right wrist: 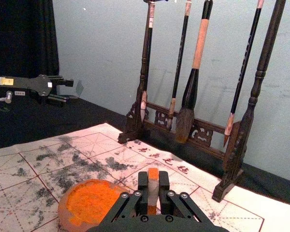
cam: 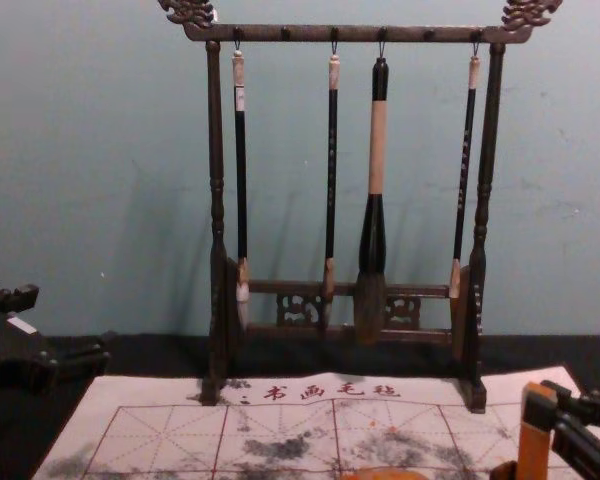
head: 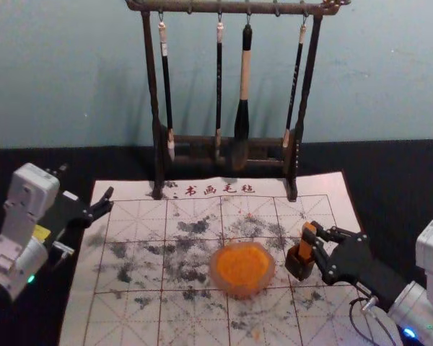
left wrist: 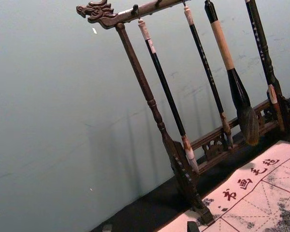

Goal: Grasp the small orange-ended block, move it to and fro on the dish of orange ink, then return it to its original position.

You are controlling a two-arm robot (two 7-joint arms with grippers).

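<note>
- Head view: the right gripper [head: 312, 244] holds the orange block [head: 304, 249] between closed-in fingers, on the right of the orange ink dish [head: 242, 269]. The block stands nearly upright, long axis up and down, its lower end at the small brown holder [head: 298, 265]; whether it has entered, I cannot tell. The left gripper [head: 84, 225] is parked over the left edge of the felt mat [head: 79, 310], its fingers wide apart.
- Left wrist view: the brush rack [left wrist: 147, 92] with its carved dragon-head end, the hanging brushes and the mat's printed heading; two fingertips peek in, well separated.
- Right wrist view: the block's pale face below its orange top, pinched snugly by fingers on both sides; its long axis is upright here too. The dish lies near it.
- Chest view: the block's tall orange side and top, upright with a very slight lean to the right. Part of the ink dish shows at the bottom edge.
</note>
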